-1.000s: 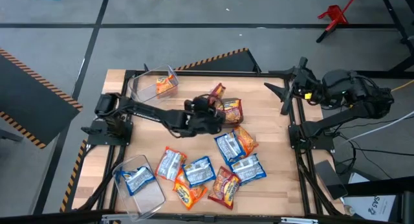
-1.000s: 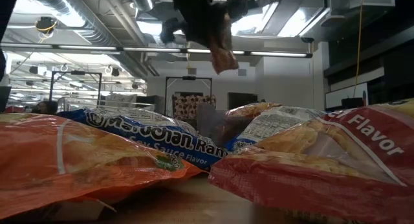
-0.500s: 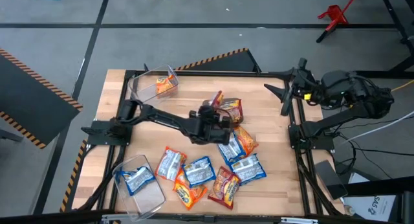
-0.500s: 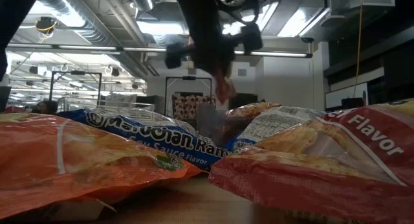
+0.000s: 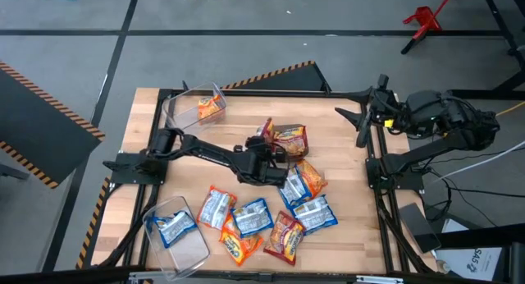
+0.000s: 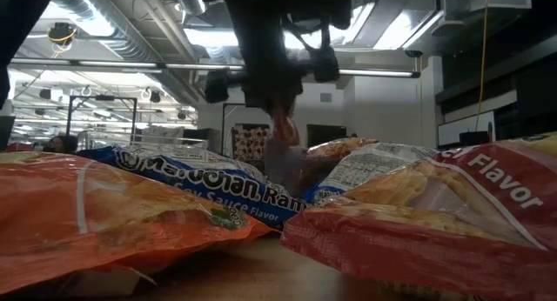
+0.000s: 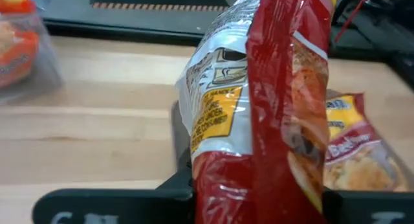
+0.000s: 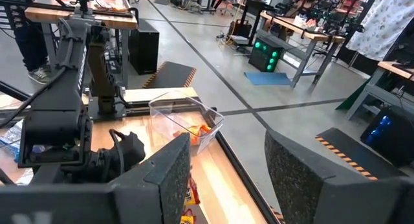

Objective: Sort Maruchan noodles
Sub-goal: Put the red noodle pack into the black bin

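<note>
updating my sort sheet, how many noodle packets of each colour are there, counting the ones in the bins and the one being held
blue-and-white packets: 4
orange packets: 4
red packets: 3
total: 11

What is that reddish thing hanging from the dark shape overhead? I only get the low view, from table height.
Observer: A red noodle packet, pinched on edge by the left hand above the middle of the table.
Visitor: Is there anywhere to put it?
Observer: Two clear bins stand on the left side. In the high view, the upper bin has an orange packet in it, and the lower bin has a blue-and-white packet.
Visitor: And the other arm?
Observer: It waits at the table's right edge, its right hand open and empty.
</note>
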`<state>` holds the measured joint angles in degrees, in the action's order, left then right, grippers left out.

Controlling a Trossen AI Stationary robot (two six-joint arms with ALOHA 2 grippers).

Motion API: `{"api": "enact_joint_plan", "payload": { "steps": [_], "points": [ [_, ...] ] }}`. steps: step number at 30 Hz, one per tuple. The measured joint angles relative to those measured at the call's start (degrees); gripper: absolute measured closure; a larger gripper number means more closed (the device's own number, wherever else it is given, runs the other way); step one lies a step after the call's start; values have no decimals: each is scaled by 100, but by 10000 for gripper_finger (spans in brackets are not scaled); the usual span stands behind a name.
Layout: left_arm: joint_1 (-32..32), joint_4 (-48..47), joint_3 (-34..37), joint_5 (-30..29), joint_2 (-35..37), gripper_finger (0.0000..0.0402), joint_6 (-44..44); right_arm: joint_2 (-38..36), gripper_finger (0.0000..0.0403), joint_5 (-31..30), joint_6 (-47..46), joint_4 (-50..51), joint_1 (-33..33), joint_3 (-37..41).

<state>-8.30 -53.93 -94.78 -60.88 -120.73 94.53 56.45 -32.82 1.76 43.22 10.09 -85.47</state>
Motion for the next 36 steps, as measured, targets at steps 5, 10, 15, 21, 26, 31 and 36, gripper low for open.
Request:
{"api": "enact_joint_plan", "payload": {
  "steps": [5,10,15,21,26,31,36],
  "points": [
    [29,16,11,138,-140,351,132,0,221,2,0,37,0,2],
    [71,48,8,392,-235,350,259,0,221,4,0,36,0,2],
    [146,110,11,594,-222,335,284,0,221,4,0,49,0,2],
    [168,104,11,814,-223,300,-23,2,221,134,-42,242,0,2],
    [159,83,11,792,-223,269,-338,2,221,274,-170,545,0,2],
    [154,-34,11,718,-169,237,-426,3,221,595,-447,1126,0,3],
    [154,-158,9,674,114,210,-810,24,221,1132,-935,1451,2,468]
  ]
}}
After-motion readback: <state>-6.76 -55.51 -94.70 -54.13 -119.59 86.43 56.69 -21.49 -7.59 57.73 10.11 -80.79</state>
